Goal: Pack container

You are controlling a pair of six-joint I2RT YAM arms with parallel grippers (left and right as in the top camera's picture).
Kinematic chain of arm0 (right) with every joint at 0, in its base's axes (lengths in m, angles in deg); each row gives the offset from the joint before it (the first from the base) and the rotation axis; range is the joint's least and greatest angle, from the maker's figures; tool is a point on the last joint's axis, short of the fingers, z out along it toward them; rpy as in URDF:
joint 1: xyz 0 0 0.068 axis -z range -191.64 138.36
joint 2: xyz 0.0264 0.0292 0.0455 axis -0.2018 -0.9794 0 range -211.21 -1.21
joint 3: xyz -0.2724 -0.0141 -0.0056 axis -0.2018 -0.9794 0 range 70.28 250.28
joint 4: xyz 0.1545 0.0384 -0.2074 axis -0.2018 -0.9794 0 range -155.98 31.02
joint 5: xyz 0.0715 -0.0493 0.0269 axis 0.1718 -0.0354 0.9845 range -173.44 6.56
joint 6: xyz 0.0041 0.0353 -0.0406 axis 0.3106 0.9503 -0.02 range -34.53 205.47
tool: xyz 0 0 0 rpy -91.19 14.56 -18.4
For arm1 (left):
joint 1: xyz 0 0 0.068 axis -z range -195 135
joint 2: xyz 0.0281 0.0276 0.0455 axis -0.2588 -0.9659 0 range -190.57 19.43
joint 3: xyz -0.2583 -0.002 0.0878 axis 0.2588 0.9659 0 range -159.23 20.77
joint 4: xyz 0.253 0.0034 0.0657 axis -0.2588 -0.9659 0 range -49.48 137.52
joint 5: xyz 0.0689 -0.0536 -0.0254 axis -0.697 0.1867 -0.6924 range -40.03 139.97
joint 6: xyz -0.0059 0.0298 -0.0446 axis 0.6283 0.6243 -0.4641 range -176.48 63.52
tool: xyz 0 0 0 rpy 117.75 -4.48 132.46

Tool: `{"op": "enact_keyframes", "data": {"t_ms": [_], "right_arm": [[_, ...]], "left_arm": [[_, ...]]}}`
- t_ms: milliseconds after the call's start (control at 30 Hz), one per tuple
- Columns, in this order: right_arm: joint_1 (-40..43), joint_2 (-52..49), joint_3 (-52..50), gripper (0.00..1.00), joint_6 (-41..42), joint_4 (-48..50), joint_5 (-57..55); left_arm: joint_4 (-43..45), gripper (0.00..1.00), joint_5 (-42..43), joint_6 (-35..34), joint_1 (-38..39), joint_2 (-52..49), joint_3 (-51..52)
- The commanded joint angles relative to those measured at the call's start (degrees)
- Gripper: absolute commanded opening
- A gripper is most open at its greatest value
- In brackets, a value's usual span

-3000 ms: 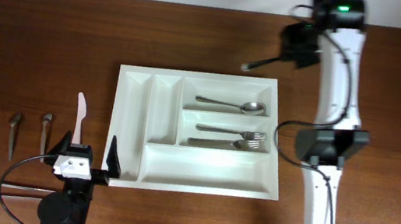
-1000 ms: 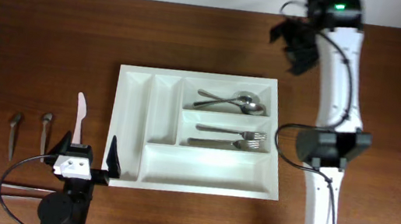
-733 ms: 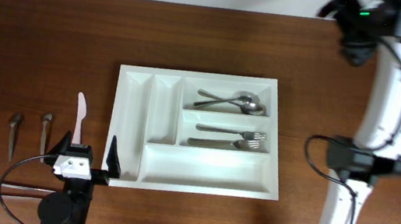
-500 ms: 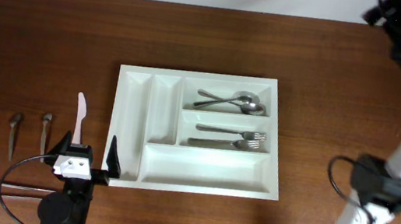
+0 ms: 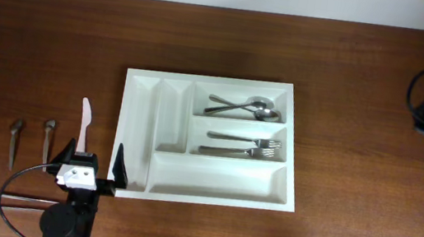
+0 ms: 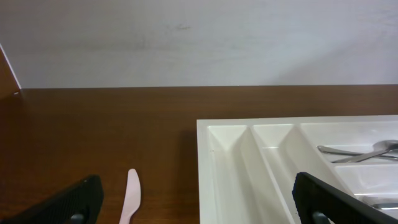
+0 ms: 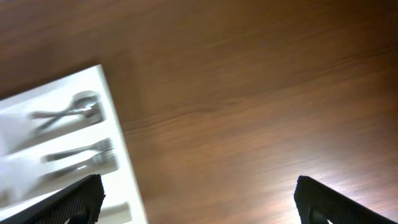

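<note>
Your left gripper (image 6: 196,186) stands wide open with nothing in it, parked at the container's front-left corner, one finger just beside the left wall. Your right gripper (image 7: 199,199) is also spread wide and empty, hanging over bare worktop (image 5: 365,90) well off the container's right side; its view is blurred, so don't trust it for fine aiming.

The container (image 5: 216,177) sits flat mid-worktop. Its upper short compartment holds crossed spoons (image 5: 247,107), the one below holds forks (image 5: 245,146), and the two narrow slots and the long compartment are bare.

Just left of the container lies a white knife (image 5: 85,117), pointing away from you. Farther left are two dark-handled pieces (image 5: 15,141), and toward the front, left of the container, a pair of thin sticks (image 5: 1,199).

The knife looks like plastic: probably light, stiff and lying flat, so it will likely skate if you nudge it. Pinch it across the handle, coming straight down. The container itself looks light and smooth-walled, so it may slide if bumped; if you must shift it, take the rim.
</note>
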Motion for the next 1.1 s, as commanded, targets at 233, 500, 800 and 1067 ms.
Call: {"op": "enact_keyframes", "data": {"t_ms": [233, 500, 800, 1067], "right_arm": [[13.8, -3.6, -15.9, 0.99, -5.5, 11.3, -1.0], [16.1, -5.1, -20.3, 0.99, -5.2, 14.5, 0.0], [16.1, -8.8, -21.9, 0.99, -3.9, 20.6, -2.4], [16.1, -16.3, -22.6, 0.99, -1.9, 20.2, -2.6]], "left_arm": [[-0.1, 0.99, 0.4, 0.9, -0.2, 0.4, 0.3], [-0.1, 0.99, 0.4, 0.9, -0.2, 0.4, 0.3], [-0.1, 0.99, 0.4, 0.9, -0.2, 0.4, 0.3], [-0.1, 0.99, 0.5, 0.9, -0.2, 0.4, 0.3]]}}
